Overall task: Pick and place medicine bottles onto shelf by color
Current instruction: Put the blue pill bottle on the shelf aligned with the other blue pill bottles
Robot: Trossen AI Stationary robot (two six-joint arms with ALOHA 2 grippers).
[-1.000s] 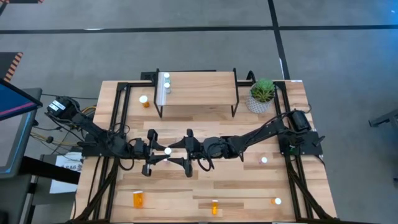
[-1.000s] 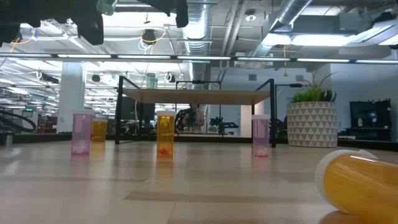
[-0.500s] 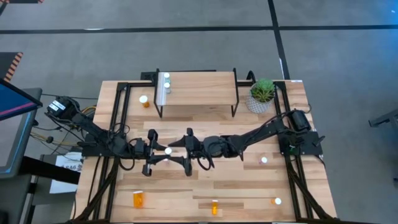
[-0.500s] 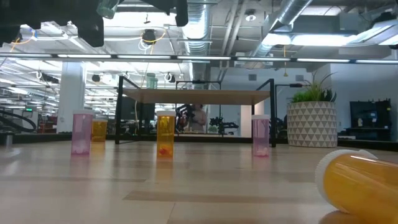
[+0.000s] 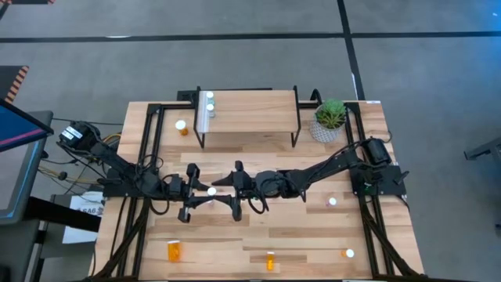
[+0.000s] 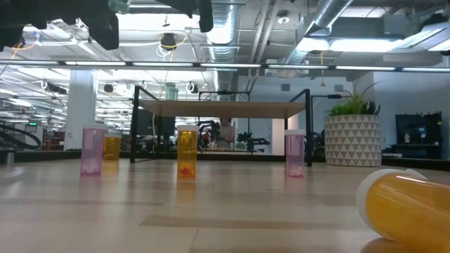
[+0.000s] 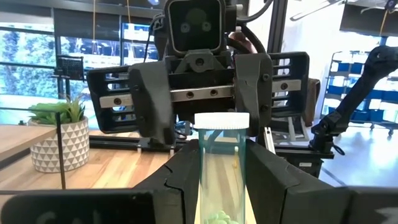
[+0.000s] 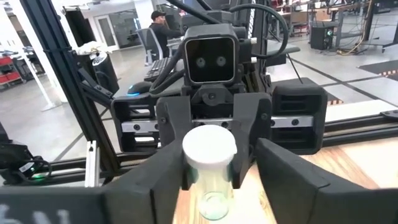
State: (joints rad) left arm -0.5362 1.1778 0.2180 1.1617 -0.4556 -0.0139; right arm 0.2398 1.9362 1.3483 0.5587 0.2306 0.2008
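Right end effector point(image 5: 227, 190) narrower; contact unclear.

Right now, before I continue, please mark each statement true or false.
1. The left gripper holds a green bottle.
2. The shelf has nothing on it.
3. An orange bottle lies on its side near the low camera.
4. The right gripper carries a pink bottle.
1. True: the left gripper is shut on the green bottle.
2. False: the shelf carries two white-capped bottles at one end.
3. True: the orange bottle lies there.
4. False: the right gripper is open around the green bottle.
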